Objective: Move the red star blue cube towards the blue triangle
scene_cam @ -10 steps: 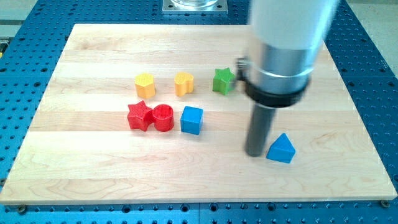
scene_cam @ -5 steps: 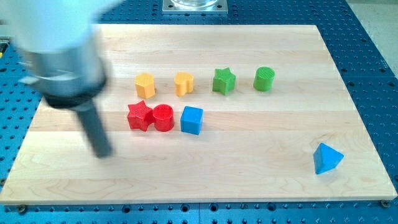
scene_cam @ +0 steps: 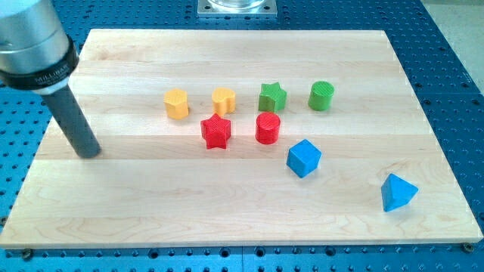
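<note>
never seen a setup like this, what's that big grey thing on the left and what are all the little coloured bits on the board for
The grey cylinder is the end of a robot arm. It has no claw and holds nothing: it ends in a dark rod, and the rod's lower end, my tip, slides along the wooden board to push blocks. There is one camera view, looking down at the board at a slant.

On the board lie small blocks: a yellow block, a yellow heart, a green star and a green cylinder in a row. Below them sit a red star and a red cylinder, then a blue cube, and a blue triangle near the view's bottom right.

The tip stands at the view's left, apart from every block.
</note>
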`<state>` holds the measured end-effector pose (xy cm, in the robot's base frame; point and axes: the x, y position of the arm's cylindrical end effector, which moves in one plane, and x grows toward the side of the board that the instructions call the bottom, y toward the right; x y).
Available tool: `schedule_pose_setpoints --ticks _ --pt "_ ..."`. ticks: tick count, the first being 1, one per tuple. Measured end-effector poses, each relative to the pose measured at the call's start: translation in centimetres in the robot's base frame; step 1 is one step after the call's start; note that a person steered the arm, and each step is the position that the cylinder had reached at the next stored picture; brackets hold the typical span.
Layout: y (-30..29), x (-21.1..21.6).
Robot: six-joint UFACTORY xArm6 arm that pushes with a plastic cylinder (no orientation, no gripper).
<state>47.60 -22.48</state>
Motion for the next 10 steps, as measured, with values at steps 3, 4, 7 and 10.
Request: schedule_pose_setpoints --ticks 3,4,7,10 --pt "24.9 -1.0" --pt "22.8 -5.0" --pt "29.7 3.1" --pt "31.7 6.8"
